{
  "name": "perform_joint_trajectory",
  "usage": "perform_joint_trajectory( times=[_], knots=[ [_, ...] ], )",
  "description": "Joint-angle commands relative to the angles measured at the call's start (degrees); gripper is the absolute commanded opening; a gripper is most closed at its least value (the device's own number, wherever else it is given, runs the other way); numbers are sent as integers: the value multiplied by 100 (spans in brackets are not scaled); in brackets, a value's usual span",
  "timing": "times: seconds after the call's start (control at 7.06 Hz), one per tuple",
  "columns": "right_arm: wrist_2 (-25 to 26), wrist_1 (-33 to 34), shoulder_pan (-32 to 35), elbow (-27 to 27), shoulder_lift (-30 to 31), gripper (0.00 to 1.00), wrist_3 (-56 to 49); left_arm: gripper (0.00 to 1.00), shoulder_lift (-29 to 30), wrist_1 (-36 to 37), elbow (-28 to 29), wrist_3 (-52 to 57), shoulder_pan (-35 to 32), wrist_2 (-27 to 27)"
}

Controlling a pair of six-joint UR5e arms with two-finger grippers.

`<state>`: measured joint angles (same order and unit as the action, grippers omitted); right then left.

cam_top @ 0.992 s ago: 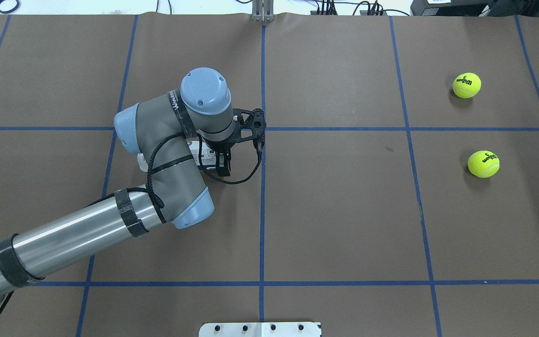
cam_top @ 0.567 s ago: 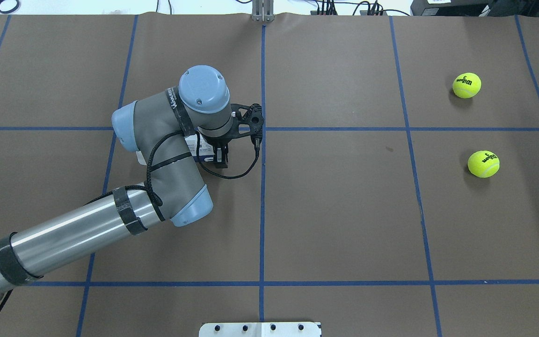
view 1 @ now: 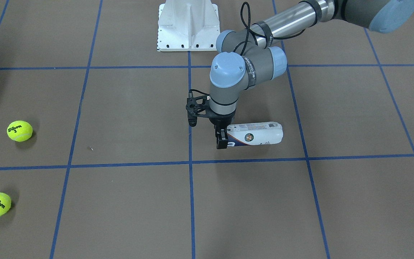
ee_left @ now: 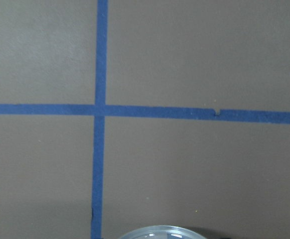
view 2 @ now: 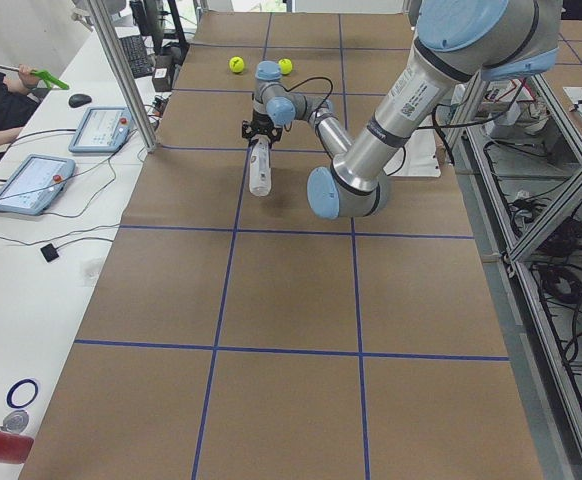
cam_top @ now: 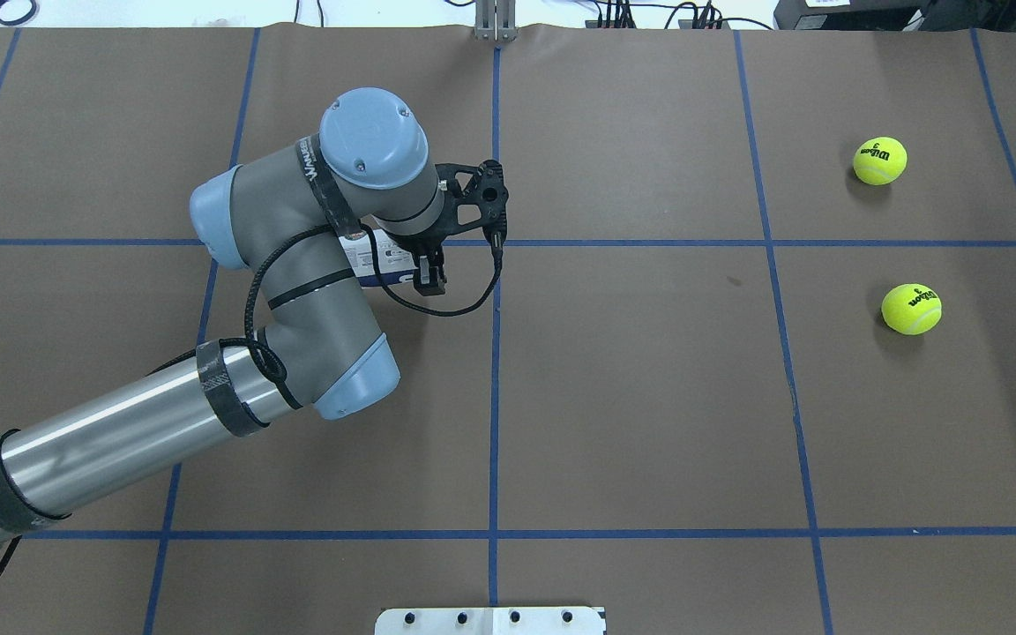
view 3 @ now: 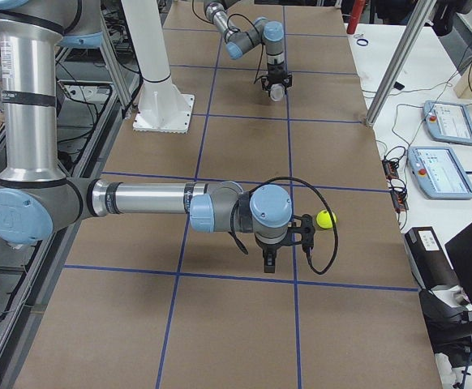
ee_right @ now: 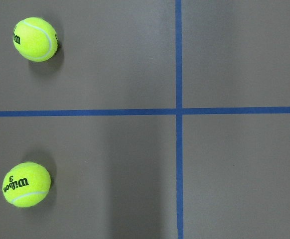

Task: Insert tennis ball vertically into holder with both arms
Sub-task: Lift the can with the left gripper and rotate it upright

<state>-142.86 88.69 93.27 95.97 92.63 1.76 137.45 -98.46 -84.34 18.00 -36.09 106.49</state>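
Note:
The holder (view 1: 261, 133), a clear can with a navy-and-white label, is held roughly level, just above the table. My left gripper (view 1: 222, 141) is shut on its end nearest the table's middle. In the overhead view the left gripper (cam_top: 430, 279) shows with the holder (cam_top: 376, 262) mostly hidden under the wrist. The holder's rim (ee_left: 157, 232) shows at the bottom of the left wrist view. Two yellow tennis balls (cam_top: 880, 160) (cam_top: 911, 309) lie far right. My right gripper (view 3: 269, 261) hovers by a ball (view 3: 326, 219); I cannot tell if it is open.
Blue tape lines (cam_top: 494, 353) grid the brown table. The white robot base plate (view 1: 187, 25) stands at the robot's edge. The right wrist view looks down on both balls (ee_right: 35, 39) (ee_right: 26, 184). Operator tablets (view 3: 443, 170) lie on a side bench.
My left arm has risen and moved a little toward the far edge, carrying the holder with it. The two balls have not moved.

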Motion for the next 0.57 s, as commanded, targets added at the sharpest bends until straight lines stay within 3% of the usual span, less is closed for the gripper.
perform_joint_trajectory(
  times=[0.0, 0.43],
  knots=[
    [-5, 16, 7, 88, -26, 99, 0, 44, -7, -669, -468, -1047, -134, -41],
    [-5, 16, 7, 141, -44, 99, 0, 44, -428, -3768, -461, -3148, -152, -1030]
  ],
)
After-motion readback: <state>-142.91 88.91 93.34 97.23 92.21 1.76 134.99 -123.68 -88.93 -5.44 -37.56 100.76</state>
